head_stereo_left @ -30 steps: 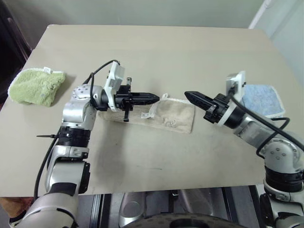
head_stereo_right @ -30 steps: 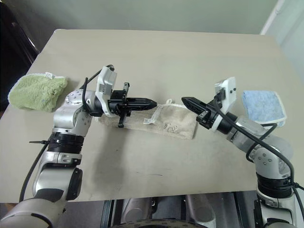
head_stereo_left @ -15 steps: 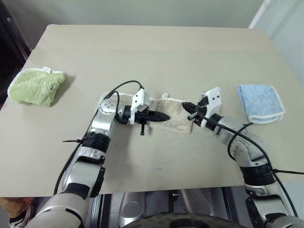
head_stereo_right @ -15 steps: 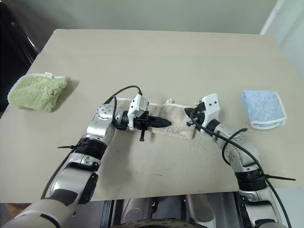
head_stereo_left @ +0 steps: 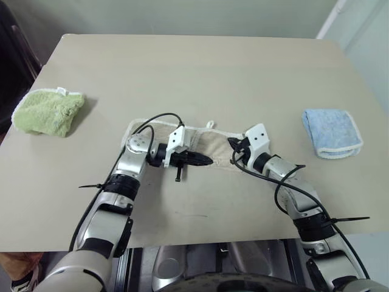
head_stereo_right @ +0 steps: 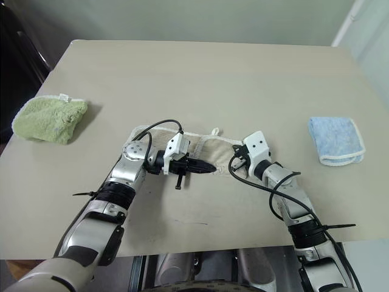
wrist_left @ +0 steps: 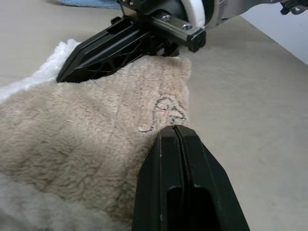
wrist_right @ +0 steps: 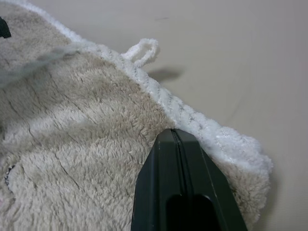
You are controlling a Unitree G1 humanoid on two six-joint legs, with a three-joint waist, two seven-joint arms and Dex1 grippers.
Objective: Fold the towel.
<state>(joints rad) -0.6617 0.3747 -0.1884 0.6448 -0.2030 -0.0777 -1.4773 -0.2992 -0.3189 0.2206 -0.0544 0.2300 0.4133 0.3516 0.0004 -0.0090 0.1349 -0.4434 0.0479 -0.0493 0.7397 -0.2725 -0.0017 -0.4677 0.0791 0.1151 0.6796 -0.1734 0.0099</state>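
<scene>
The beige towel (head_stereo_left: 213,141) lies as a long folded strip across the middle of the table, its white loop (wrist_right: 142,50) sticking out from the far edge. My left gripper (head_stereo_left: 206,161) is shut and points right, low over the towel's near edge, just short of the small dark embroidered mark (wrist_left: 166,113). Opposite it, my right gripper (head_stereo_left: 232,143) is also shut, its tip down on the towel's right end close to the white border (wrist_right: 202,127). No cloth shows between the fingers of either gripper. The two tips face each other a short way apart.
A fluffy green cloth (head_stereo_left: 45,111) lies at the table's left edge. A folded light blue cloth (head_stereo_left: 331,132) lies at the right. The table's front edge (head_stereo_left: 200,243) runs close under both arms.
Both arms have come down from above the table to the towel, and the two shut grippers have drawn closer together. The towel lies in the same place.
</scene>
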